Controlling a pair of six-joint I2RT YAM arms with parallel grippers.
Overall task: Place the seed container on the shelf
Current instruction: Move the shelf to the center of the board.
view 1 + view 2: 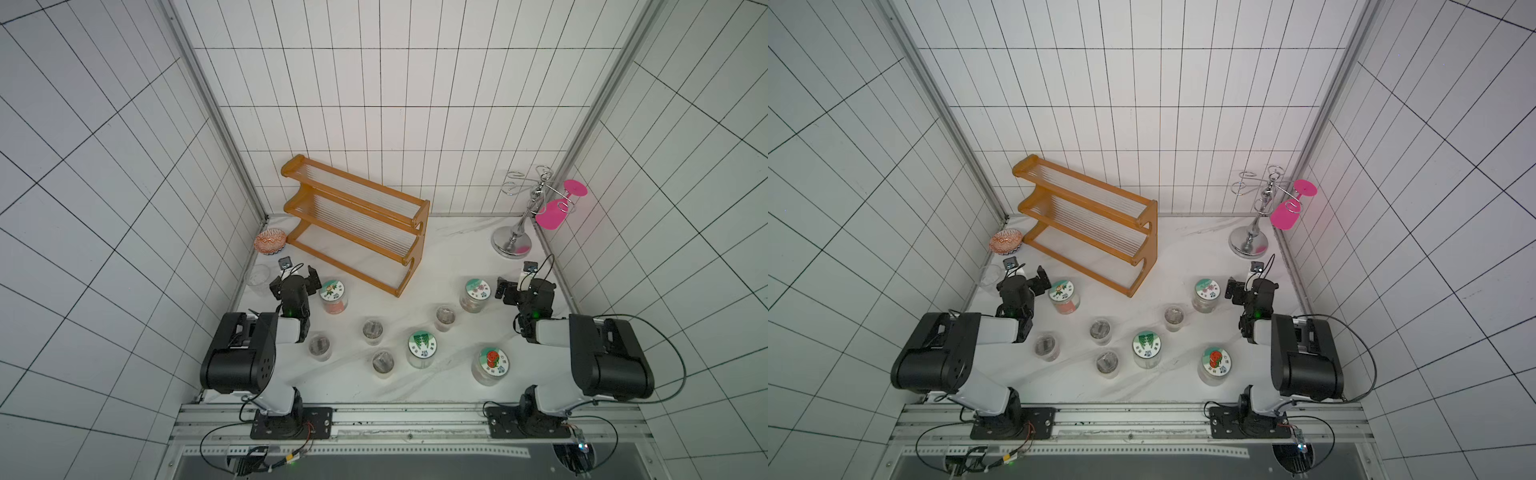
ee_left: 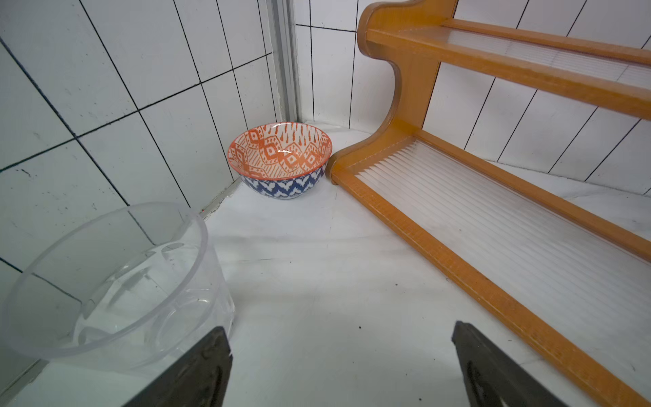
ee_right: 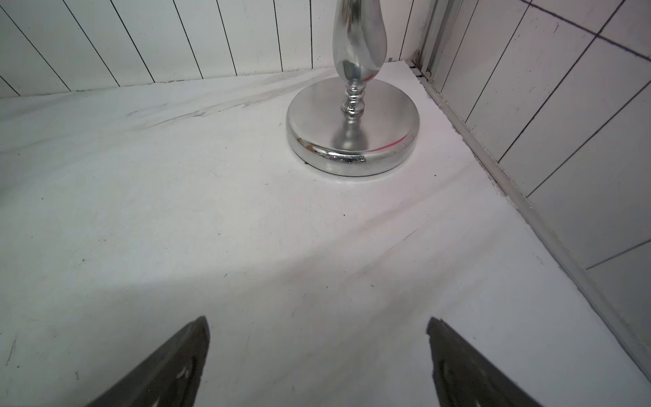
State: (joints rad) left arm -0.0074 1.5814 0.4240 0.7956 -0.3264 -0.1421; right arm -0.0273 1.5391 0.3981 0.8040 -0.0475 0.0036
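Observation:
The shelf (image 1: 353, 224) is an orange-brown stepped rack with clear rods, standing slantwise at the back left; its lowest tier (image 2: 493, 225) fills the right side of the left wrist view. Jars with picture lids stand in front of it: one with reddish contents (image 1: 332, 296) beside my left gripper (image 1: 293, 277), one (image 1: 476, 294) beside my right gripper (image 1: 521, 286), and two nearer (image 1: 422, 348) (image 1: 491, 365). Which of them is the seed container I cannot tell. Both grippers (image 2: 339, 327) (image 3: 317, 320) are open over bare tabletop, holding nothing.
Several small silver-lidded jars (image 1: 372, 330) stand mid-table. A patterned bowl (image 2: 281, 158) and a clear cup (image 2: 105, 282) sit along the left wall. A chrome glass stand (image 3: 352, 123) with a pink glass (image 1: 552, 212) fills the back right corner.

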